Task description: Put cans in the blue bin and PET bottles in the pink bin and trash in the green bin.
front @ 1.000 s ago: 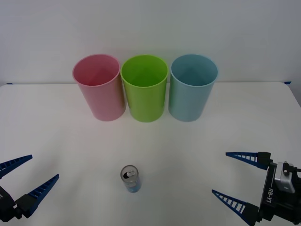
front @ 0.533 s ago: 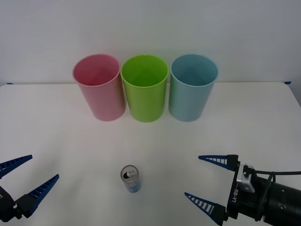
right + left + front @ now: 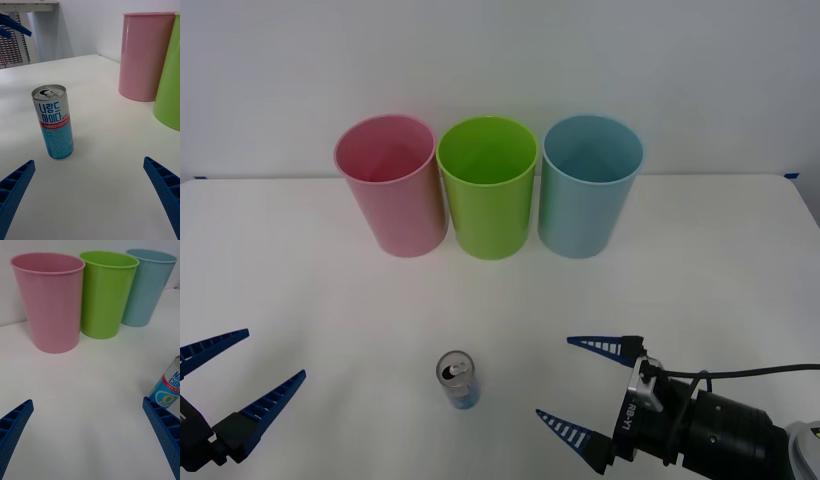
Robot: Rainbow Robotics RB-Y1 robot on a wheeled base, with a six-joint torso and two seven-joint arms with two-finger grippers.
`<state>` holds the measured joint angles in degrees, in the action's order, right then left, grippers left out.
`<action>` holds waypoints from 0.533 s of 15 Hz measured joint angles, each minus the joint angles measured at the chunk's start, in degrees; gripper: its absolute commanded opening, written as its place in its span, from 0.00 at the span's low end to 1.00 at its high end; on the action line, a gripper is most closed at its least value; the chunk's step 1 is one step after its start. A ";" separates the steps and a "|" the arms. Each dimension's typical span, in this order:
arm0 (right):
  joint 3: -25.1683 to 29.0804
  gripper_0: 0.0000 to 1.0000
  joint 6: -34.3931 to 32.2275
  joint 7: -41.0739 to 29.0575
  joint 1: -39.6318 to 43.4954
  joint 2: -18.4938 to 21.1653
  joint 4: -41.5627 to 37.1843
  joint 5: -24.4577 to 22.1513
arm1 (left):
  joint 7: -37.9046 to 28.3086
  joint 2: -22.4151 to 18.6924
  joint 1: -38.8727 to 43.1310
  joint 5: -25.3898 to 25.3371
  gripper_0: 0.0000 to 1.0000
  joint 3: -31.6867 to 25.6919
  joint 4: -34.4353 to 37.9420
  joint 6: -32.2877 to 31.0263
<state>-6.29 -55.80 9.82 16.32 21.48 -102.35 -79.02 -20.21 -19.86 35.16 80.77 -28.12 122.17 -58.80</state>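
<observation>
Slim white-and-light-blue drink can (image 3: 458, 379) with a silver pull-tab top, standing upright on the white bench (image 3: 310, 290), well in front of a row of tall round plastic bins: pink bin (image 3: 390, 186), lime green bin (image 3: 488, 187), light blue bin (image 3: 589, 186). Right gripper (image 3: 580, 393), just right of the can, blue ribbed fingers spread wide, holding nothing. Left gripper (image 3: 242, 372), well left of the can, likewise open and empty.

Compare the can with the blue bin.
The can is small and slim; the blue bin is far larger and wider. The can has a silver top with a small opening and printed lettering; the bin is plain light blue and fully open-topped. Both stand upright on the table.
</observation>
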 measured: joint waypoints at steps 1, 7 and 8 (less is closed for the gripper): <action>-0.10 1.00 -0.19 1.83 -0.36 -1.21 1.83 0.09 | 0.00 0.00 0.00 0.00 1.00 0.00 0.00 0.00; -1.66 1.00 -2.07 8.38 -3.39 -5.97 11.01 0.59 | 0.00 0.00 0.00 0.00 1.00 0.00 0.00 0.00; -2.29 1.00 -1.81 8.70 -3.53 -6.25 11.19 0.63 | 0.00 0.00 0.00 0.00 1.00 0.00 0.00 0.00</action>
<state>-8.58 -57.61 18.51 12.78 15.23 -91.16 -78.39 -20.21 -19.86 35.16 80.77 -28.12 122.17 -58.80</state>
